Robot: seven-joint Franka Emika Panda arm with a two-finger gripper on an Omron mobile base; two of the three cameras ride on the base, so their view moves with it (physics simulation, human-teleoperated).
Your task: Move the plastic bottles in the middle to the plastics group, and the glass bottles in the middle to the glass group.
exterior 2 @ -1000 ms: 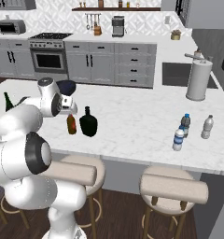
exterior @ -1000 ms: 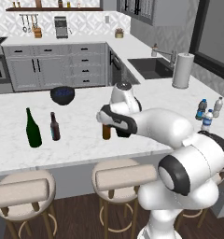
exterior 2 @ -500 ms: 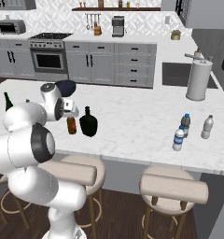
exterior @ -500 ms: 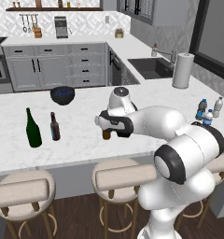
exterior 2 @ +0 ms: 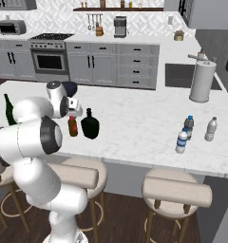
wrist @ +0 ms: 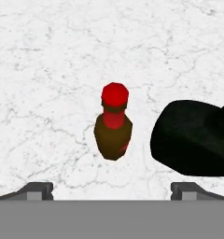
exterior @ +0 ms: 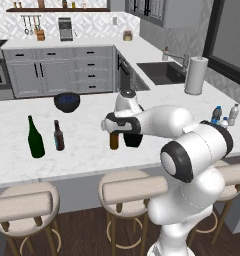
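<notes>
White marble countertop carries everything in the left base view: a tall dark-green wine bottle and a shorter dark-brown bottle with a bluish label stand close together at the left, making two glass bottles in that group, with a dark blue bowl further back. The gripper hangs directly over the slim amber-brown bottle with a reddish top, and the arm hides most of the squat black round-bellied bottle just beside it. At the far right three small clear water bottles stand clustered, partly behind the robot's elbow, near a white paper towel roll. The right base view separates those three: the white-capped bottle with a blue label band stands nearest the counter edge, the blue-capped one just behind it, and the plain greyish one a little apart to the right. Here the black bottle's belly and narrow neck show fully, just beside the amber one, while the arm covers the lower part of the green bottle. The hand view looks straight down on the amber bottle's red top, centred between the two finger tips, which stand wide apart and touch nothing; the black bottle lies at the right edge, just apart from the amber one.
</notes>
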